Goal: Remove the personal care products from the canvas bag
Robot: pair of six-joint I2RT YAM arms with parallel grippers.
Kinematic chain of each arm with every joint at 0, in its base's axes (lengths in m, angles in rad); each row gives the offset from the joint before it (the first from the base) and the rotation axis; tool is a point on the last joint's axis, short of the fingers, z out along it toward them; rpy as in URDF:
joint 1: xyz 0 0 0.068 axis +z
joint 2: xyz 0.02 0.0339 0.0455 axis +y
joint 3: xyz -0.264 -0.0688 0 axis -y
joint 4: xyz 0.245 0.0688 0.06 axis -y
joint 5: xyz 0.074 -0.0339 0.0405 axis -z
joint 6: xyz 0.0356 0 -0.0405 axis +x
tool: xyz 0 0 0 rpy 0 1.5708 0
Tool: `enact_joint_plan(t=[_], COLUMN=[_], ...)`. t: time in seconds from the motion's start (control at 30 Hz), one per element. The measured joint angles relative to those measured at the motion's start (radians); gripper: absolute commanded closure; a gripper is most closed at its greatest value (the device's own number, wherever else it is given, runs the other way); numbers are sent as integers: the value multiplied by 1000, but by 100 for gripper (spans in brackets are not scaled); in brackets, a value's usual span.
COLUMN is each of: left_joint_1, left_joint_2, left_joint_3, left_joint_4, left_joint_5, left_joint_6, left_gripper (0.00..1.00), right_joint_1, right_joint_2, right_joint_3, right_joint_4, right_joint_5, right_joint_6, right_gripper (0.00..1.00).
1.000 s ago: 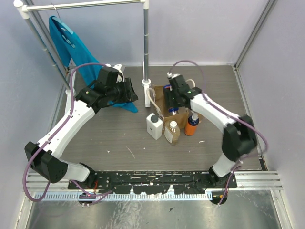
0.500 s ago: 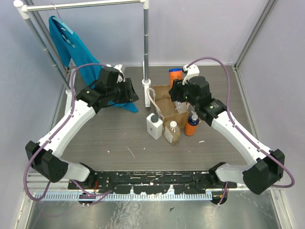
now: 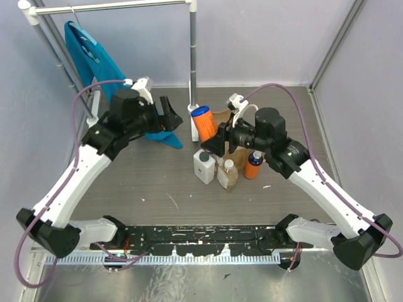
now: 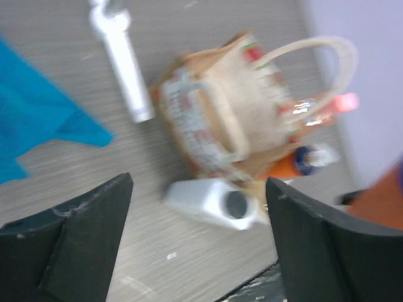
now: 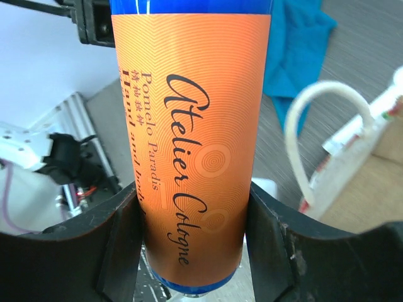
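Note:
My right gripper (image 3: 216, 139) is shut on an orange bottle with a blue band (image 3: 203, 123) and holds it tilted in the air, left of the canvas bag (image 3: 237, 152). In the right wrist view the bottle (image 5: 192, 126) fills the space between the jaws of the right gripper (image 5: 192, 214). A white rectangular bottle (image 3: 203, 167), a clear amber bottle (image 3: 228, 175) and a small orange bottle (image 3: 254, 165) stand in front of the bag. My left gripper (image 3: 171, 117) is open and empty, left of the bag. Its wrist view shows the bag (image 4: 217, 119) and the white bottle (image 4: 211, 201).
A teal-blue garment (image 3: 94, 60) hangs on a clothes rack at the back left, its hem on the table. The rack's grey upright (image 3: 194, 56) and white foot (image 3: 192, 119) stand just left of the bag. Grey walls close the sides.
My right gripper came up out of the bag with the orange bottle, then carried it left and up, tilting it. My left arm drew back a little to the left.

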Motion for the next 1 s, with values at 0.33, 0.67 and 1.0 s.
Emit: enact_joint_plan(t=[0.33,0.67,1.0], left_joint_1=[-2,-18,-73], left_joint_2=[-157,-144,-84], left_joint_3=[-144,-200,-169], left_joint_4=[521,925,930], left_joint_5=[583,832,878], left_joint_6=[-108,-348,-362], left_gripper=[1,1,2], right_joint_1=[4,-2,4], right_joint_2=[5,14,14], right_joint_3=[101,160,168], right_joint_4=[-24,68,196], right_joint_5=[-187,-369,-511], right_joint_6=[34,166,303], right_gripper=[99,99,99])
